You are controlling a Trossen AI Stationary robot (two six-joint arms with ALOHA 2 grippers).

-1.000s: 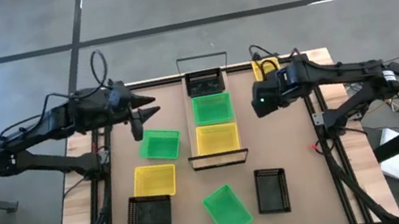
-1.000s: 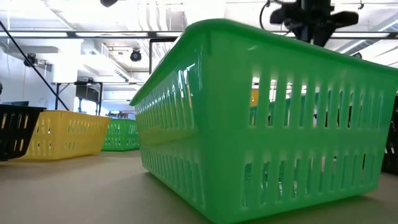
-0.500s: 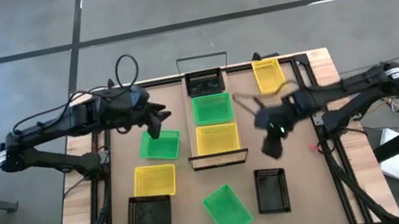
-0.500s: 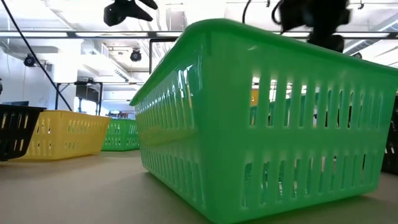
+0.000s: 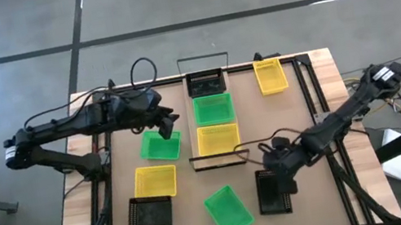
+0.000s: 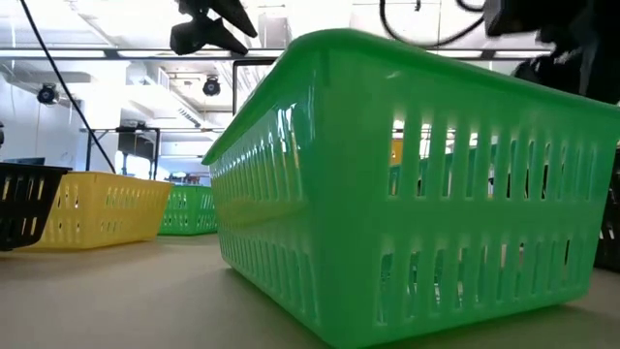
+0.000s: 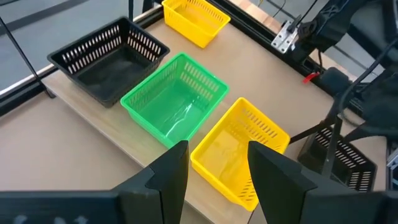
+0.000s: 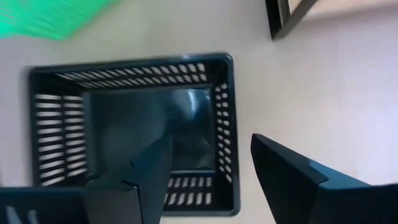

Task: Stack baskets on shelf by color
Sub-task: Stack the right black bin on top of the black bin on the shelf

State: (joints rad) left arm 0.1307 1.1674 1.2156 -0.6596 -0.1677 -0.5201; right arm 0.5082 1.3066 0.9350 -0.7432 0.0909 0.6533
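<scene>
On the shelf point(image 5: 219, 157) we've got three baskets in a row: a black basket point(image 5: 205, 84) at the 12 o'clock end, then a green basket point(image 5: 213, 110), then a yellow basket point(image 5: 218, 139). Loose on the desk point(image 5: 301, 119): another green one point(image 5: 160, 146) at 9 o'clock of the shelf, with the left pincer point(image 5: 169, 124) over it, fingers spread and empty. The right pincer point(image 5: 272, 176), also spread wide, sits above the black basket on the desk point(image 5: 273, 191) at 5 o'clock. A far yellow basket point(image 5: 270, 77) sits at 1 o'clock.
</scene>
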